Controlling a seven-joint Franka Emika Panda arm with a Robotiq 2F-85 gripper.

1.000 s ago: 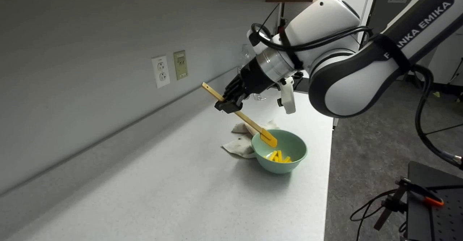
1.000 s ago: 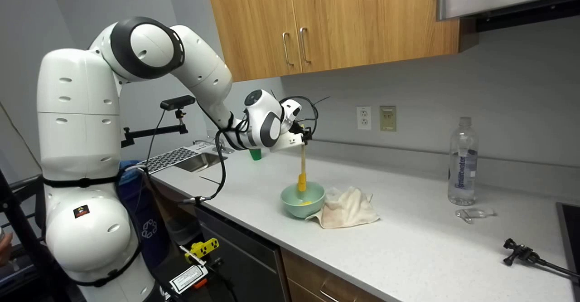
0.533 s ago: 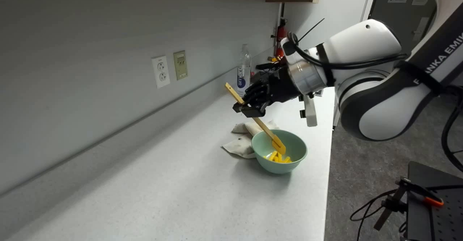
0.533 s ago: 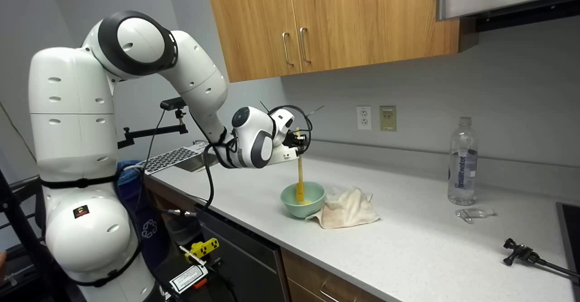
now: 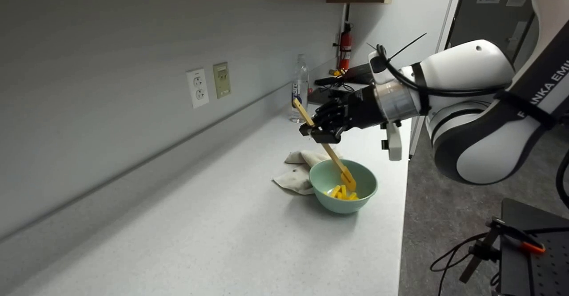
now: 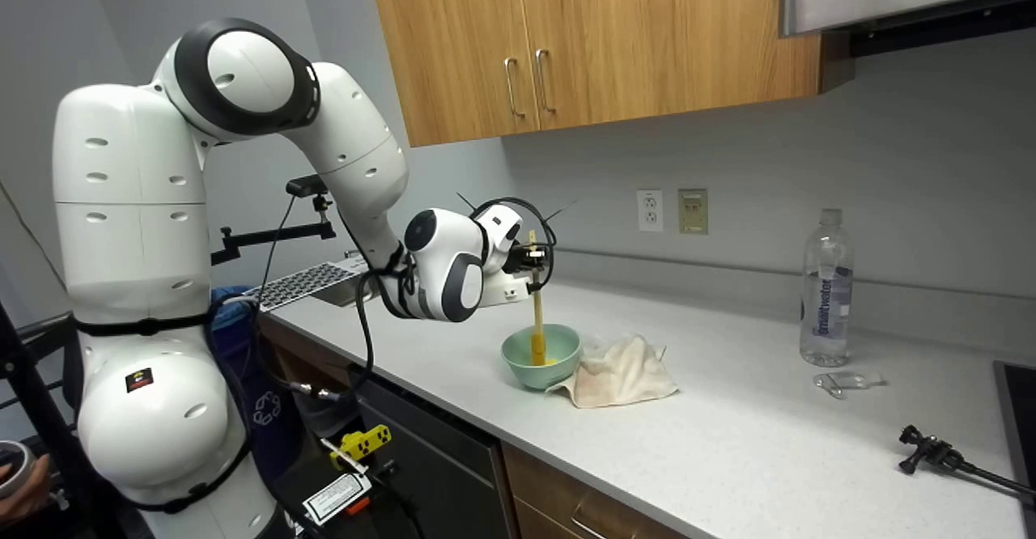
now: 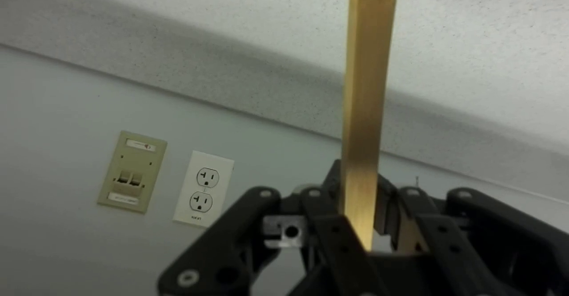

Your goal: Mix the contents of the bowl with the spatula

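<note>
The green bowl [image 5: 342,205] stands on the counter with several yellow pieces [image 5: 341,193] in its bottom; the bowl [image 6: 530,377] also shows in an exterior view. My gripper [image 5: 320,132] is shut on the wooden handle of the spatula [image 5: 332,154] and holds it tilted above the bowl. The yellow spatula head is inside the bowl, close to the pieces; I cannot tell whether it touches them. In the wrist view the handle [image 7: 369,74] stands between the gripper's black fingers [image 7: 333,180]. The bowl and spatula head are out of that view.
A crumpled cloth [image 5: 295,179] lies against the bowl. A water bottle [image 6: 827,296], a clear small item [image 6: 848,382] and a black mount [image 6: 943,454] are farther along the counter. The wall with outlets [image 5: 198,88] runs behind; a wooden cabinet [image 6: 607,45] hangs above.
My gripper has shifted to the right in an exterior view. The spatula head has gone down from the bowl's rim to near the yellow pieces. The bowl has not moved.
</note>
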